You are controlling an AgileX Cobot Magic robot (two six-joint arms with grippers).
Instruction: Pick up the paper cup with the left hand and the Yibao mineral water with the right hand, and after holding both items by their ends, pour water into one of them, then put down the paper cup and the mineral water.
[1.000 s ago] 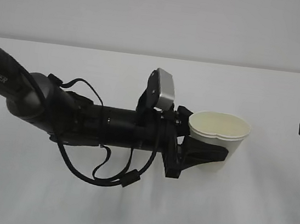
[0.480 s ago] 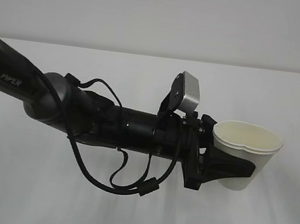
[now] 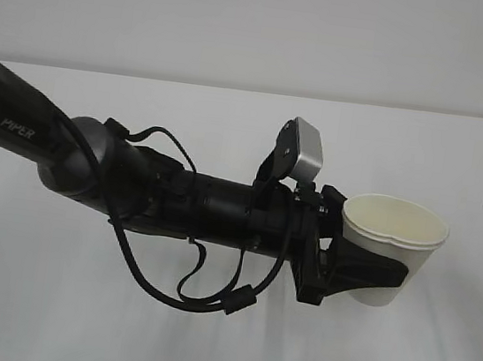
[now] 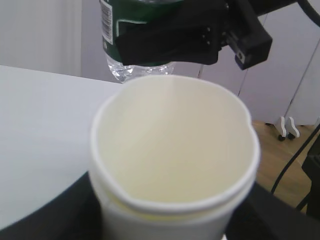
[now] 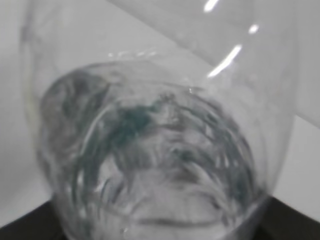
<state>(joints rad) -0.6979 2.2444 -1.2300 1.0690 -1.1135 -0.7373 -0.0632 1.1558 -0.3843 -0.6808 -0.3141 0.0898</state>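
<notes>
Above the bench's [image 3: 201,353] right side, the left gripper [image 3: 363,272] has carried the paper cup [image 3: 390,249], clamped partway open, toward the Yibao mineral water [image 4: 135,35]. The right gripper [image 4: 170,42] grips that bottle's label, so pouring looks near.

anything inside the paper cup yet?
Nothing visible: the off-white tapered paper cup shows only bare inner wall in the left wrist view. Its very bottom is blurred, so a thin layer of water cannot be ruled out. The green-labelled clear plastic bottle sits behind it.
</notes>
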